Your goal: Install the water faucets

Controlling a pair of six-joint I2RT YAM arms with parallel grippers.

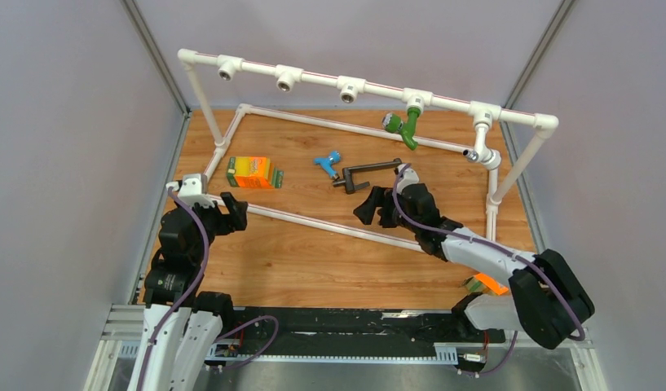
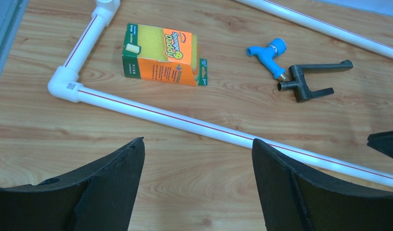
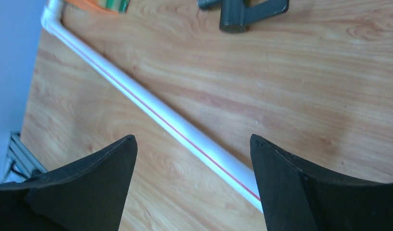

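Observation:
The dark-brown L-shaped faucet (image 1: 363, 174) lies on the wooden table inside the white pipe frame (image 1: 313, 77). It also shows in the left wrist view (image 2: 307, 82) and at the top of the right wrist view (image 3: 242, 10). A small blue faucet (image 1: 328, 163) lies just left of it, seen too in the left wrist view (image 2: 269, 54). A green faucet (image 1: 405, 125) hangs from a tee on the top rail. A white-chrome faucet (image 1: 481, 152) hangs at the right corner. My right gripper (image 1: 372, 210) is open and empty, just near of the dark faucet. My left gripper (image 1: 235, 213) is open and empty at the frame's front left.
An orange sponge box (image 1: 252, 172) lies left of the blue faucet, also in the left wrist view (image 2: 160, 53). The frame's low front pipe (image 1: 313, 221) runs across between the grippers. Three tee sockets on the top rail (image 1: 287, 78) hold nothing. Grey walls stand on both sides.

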